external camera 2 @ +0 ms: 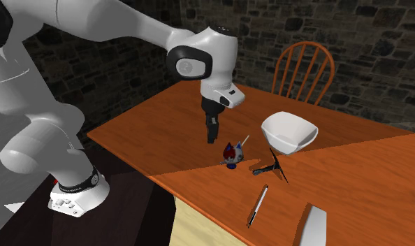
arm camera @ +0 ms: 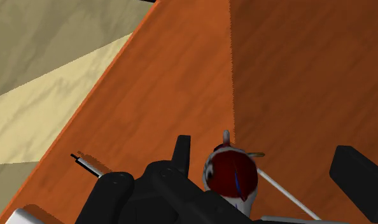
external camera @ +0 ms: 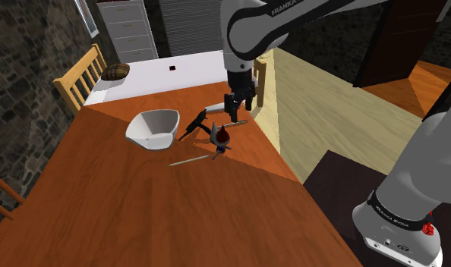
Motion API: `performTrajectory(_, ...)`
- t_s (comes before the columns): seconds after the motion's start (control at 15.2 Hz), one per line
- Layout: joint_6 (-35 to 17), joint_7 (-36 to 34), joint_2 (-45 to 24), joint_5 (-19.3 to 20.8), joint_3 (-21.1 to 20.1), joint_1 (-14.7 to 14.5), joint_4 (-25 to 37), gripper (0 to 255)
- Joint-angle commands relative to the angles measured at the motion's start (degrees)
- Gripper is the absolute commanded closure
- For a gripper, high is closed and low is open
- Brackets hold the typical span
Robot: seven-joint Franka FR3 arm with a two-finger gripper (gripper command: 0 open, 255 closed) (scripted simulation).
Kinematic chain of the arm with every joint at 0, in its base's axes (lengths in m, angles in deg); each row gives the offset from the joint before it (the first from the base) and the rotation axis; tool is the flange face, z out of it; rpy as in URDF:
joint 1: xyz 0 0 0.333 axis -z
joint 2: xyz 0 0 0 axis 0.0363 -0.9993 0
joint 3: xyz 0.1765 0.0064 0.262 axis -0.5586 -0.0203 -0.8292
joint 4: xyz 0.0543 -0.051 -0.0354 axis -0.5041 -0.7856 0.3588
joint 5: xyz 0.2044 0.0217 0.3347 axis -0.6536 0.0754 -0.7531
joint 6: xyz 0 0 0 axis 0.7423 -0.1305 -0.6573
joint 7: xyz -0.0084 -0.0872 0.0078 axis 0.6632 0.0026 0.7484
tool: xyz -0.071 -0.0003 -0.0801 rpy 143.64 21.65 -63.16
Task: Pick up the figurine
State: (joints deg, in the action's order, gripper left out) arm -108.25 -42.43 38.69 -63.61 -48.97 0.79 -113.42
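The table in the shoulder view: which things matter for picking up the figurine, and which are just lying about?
For the job:
red-and-white figurine
black hand, open, close to it

Lying about:
white bowl
black tool
thin stick

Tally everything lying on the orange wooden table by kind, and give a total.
Bowl: 1
Figurine: 1
Black angular tool: 1
Pen: 1
Thin pale stick: 1
Pale flat slab: 1
Total: 6
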Motion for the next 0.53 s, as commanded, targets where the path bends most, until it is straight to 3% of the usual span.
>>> performTrajectory(0.0, -1.4, -1.1, -4.5, 0.6, -0.4, -0.3, 3.5, 0)
performTrajectory(0.4, -3.6, -3.8, -17.4, 2.7, -0.9, -1.3, 15.4, 0)
performTrajectory(0.46, -4.3, -3.8, -17.7, 2.8, -0.8, -1.3, 14.9, 0)
